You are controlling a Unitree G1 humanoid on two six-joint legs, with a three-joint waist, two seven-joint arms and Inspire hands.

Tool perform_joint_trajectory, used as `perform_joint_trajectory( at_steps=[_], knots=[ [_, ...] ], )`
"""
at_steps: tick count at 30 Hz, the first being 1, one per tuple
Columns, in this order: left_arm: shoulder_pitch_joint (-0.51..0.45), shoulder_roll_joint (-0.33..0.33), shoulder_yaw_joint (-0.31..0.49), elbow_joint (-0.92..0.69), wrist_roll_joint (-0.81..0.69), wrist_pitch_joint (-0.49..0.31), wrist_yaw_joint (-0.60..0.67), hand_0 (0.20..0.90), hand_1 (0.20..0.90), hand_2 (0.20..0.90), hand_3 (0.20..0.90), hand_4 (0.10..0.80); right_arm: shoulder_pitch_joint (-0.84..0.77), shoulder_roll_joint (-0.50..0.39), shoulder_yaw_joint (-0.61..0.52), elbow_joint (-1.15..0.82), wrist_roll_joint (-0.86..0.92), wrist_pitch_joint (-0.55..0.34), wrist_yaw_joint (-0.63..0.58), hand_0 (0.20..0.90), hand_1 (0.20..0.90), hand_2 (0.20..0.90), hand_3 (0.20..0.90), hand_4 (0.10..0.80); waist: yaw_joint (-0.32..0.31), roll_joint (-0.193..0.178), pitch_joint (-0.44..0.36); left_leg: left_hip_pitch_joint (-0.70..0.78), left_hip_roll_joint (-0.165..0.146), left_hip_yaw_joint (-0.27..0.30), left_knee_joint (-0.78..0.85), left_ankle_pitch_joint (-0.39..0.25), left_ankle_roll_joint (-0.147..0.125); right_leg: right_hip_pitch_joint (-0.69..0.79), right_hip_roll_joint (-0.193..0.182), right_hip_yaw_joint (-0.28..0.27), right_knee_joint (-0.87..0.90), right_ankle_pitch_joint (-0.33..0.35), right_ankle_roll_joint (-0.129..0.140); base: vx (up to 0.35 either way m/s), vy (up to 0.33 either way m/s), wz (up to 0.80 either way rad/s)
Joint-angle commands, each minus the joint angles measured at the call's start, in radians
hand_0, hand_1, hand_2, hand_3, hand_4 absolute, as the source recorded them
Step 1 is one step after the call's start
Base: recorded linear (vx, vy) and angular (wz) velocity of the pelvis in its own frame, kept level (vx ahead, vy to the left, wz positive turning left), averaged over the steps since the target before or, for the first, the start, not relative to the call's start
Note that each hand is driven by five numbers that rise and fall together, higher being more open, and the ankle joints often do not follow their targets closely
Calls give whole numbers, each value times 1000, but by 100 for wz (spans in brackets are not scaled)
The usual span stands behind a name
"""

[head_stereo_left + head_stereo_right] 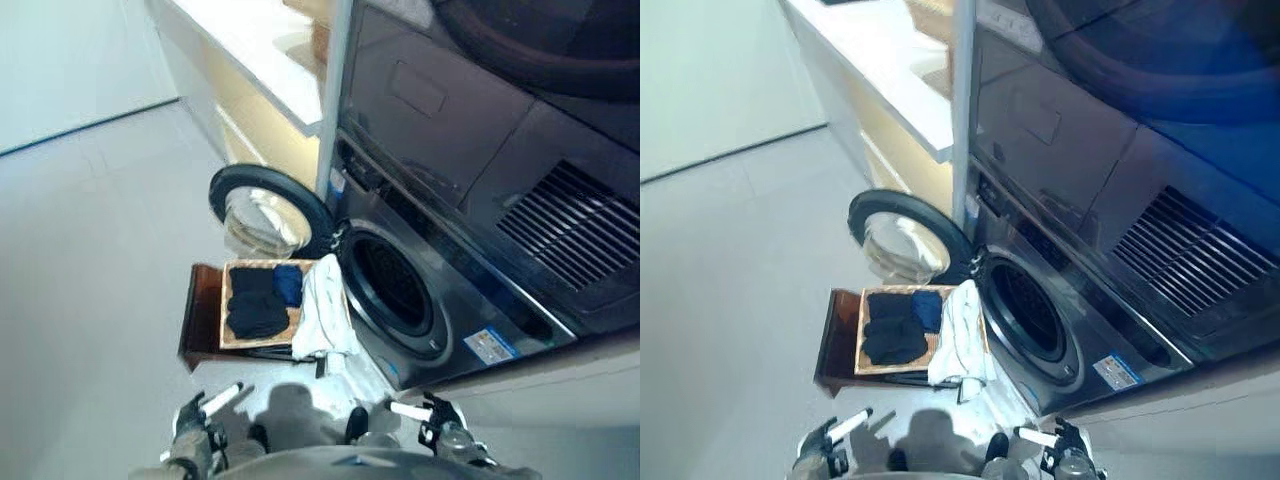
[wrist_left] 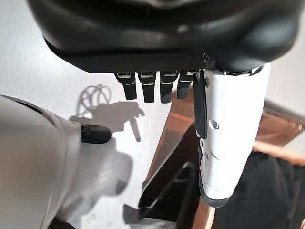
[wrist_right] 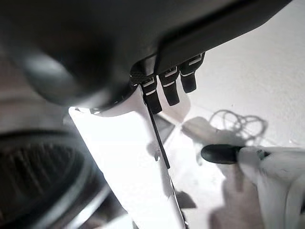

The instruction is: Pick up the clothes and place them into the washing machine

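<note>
A shallow wicker basket (image 1: 228, 318) rests on a low dark brown box (image 1: 200, 325) beside the washing machine (image 1: 440, 300). It holds dark clothes (image 1: 255, 305) and a blue piece (image 1: 289, 282). A white cloth (image 1: 325, 315) hangs over the basket's rim nearest the machine's open drum (image 1: 392, 288). The round door (image 1: 262, 212) stands open. My left hand (image 1: 195, 415) and right hand (image 1: 435, 418) are low near my body, well short of the basket, both with fingers straight and empty. The left wrist view shows the box (image 2: 178, 124) and dark cloth (image 2: 267, 191) past the fingers (image 2: 143, 86).
A white counter (image 1: 250, 50) with pale cabinet fronts runs behind the open door. A second machine (image 1: 480, 90) is stacked above the washer. Light floor (image 1: 90, 250) lies open to the left of the box.
</note>
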Motion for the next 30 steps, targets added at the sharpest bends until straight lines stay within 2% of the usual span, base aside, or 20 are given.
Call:
perform_joint_trajectory(
  at_steps=[1, 2, 3, 4, 7, 8, 12, 18, 23, 30],
  knots=[
    [-9, 19, -8, -12, -81, -42, 12, 900, 900, 900, 900, 800, -98, -32, 17, -35, -8, -35, -45, 900, 900, 900, 900, 800, 16, -20, 33, -22, 30, -54, -143, 62, -42, 41, -13, 9, 61, -97, 95, 160, 103, -2],
    [-4, 21, -1, -6, -91, -42, 17, 900, 900, 900, 900, 800, -104, -31, 19, -38, -4, -36, -46, 900, 900, 900, 900, 800, 23, -13, 25, -17, 75, -57, -228, 106, -46, 40, -9, 14, 69, -107, 104, 175, 142, -10],
    [-4, 24, 2, 2, -93, -39, 23, 900, 900, 900, 900, 800, -118, -33, 26, -42, 1, -36, -47, 900, 900, 900, 900, 800, 32, -2, 25, -19, 100, -72, -305, 149, -46, 40, -2, 22, 82, -127, 104, 159, 165, -8],
    [-1, 25, 1, 6, -87, -39, 25, 900, 900, 900, 900, 800, -124, -36, 28, -45, -2, -34, -47, 900, 900, 900, 900, 800, 35, 5, 28, -10, 104, -71, -331, 156, -45, 46, 0, 29, 92, -135, 104, 148, 191, -11],
    [-5, 40, -9, 10, -66, -32, 19, 900, 900, 900, 900, 800, -147, -36, 28, -59, -10, -32, -51, 900, 900, 900, 900, 800, 40, 12, 31, -13, 73, -32, -315, 144, -43, 55, -36, 28, 93, -126, 120, 125, 226, -17],
    [-10, 50, -10, 1, -66, -40, 19, 900, 900, 900, 900, 800, -176, -24, 34, -71, 0, -33, -59, 900, 900, 900, 900, 800, 51, 10, 29, -4, 56, -1, -342, 144, -37, 40, -58, 41, 73, -95, 133, 72, 188, -21],
    [-20, 55, -10, -12, -75, -50, 26, 900, 900, 900, 900, 800, -224, -13, 69, -111, -12, -34, -63, 900, 900, 900, 900, 800, 76, 6, 50, -14, 45, 25, -337, 139, -21, -3, -80, 61, 67, -72, 142, 1, 144, -41],
    [-70, 35, -61, -28, -82, -62, 58, 900, 900, 900, 900, 800, -314, 16, 121, -205, -5, -51, -94, 900, 900, 900, 900, 800, 68, -11, 117, -90, 62, 29, -254, 136, -34, -35, -80, 42, 75, -68, 135, -18, 11, -11],
    [-103, 26, -132, -72, -54, -62, 63, 900, 900, 900, 900, 800, -426, 12, 134, -251, 11, -61, -127, 900, 900, 900, 900, 800, 64, -16, 143, -117, 78, 24, -261, 154, -45, -66, -74, 30, 90, -69, 138, -1, -1, 2],
    [-94, 17, -136, -85, -117, -75, 61, 900, 900, 900, 900, 800, -554, 6, 93, -222, 92, -87, -156, 900, 900, 900, 900, 800, 85, -9, 167, -119, 89, 14, -298, 177, -56, -78, -67, 10, 88, -67, 140, -4, 1, 9]
  ],
)
